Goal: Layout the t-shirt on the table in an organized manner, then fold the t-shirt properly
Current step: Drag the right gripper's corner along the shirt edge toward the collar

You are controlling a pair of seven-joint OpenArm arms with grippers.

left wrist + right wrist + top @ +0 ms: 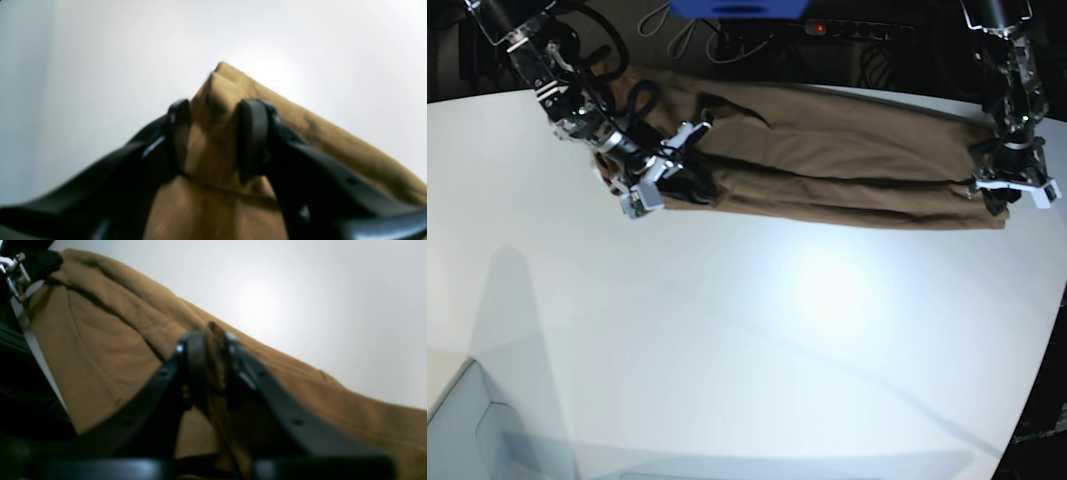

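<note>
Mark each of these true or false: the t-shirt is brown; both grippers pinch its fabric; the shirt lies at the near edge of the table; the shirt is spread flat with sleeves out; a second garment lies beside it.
1. The t-shirt is brown. True.
2. The left gripper and the right gripper each pinch its fabric. True.
3. It lies at the near edge of the table. False: it lies along the far edge.
4. It is spread flat, sleeves out. False: it is bunched into a long band.
5. A second garment lies beside it. False: only one shows.

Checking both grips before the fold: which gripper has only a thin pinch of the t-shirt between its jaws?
The right gripper: its jaws nearly meet on a thin fold of t-shirt. The left gripper holds a thicker bunch.
</note>
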